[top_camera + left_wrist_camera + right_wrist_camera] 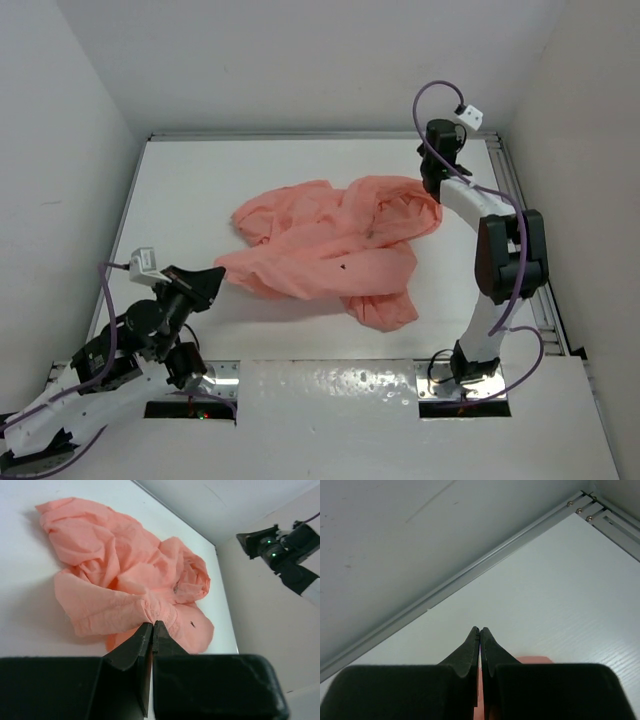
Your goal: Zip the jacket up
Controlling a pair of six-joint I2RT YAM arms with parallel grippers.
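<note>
The salmon-pink jacket (330, 250) lies crumpled in a heap in the middle of the white table, with a small dark spot (343, 266) on its near part. At the heap's left tip, my left gripper (218, 275) is shut on a puckered fold of fabric. The left wrist view shows that fold bunched at the left gripper's (152, 623) fingertips, with the rest of the jacket (115, 570) spread out beyond. My right gripper (432, 185) hangs over the heap's far right edge. It (480, 629) is shut and bare at the tips, with jacket (535, 659) showing behind its fingers.
White walls enclose the table on three sides. A metal rail (470, 575) runs along the back edge and another rail (522, 210) along the right edge. The right arm (285, 550) shows at the far right of the left wrist view.
</note>
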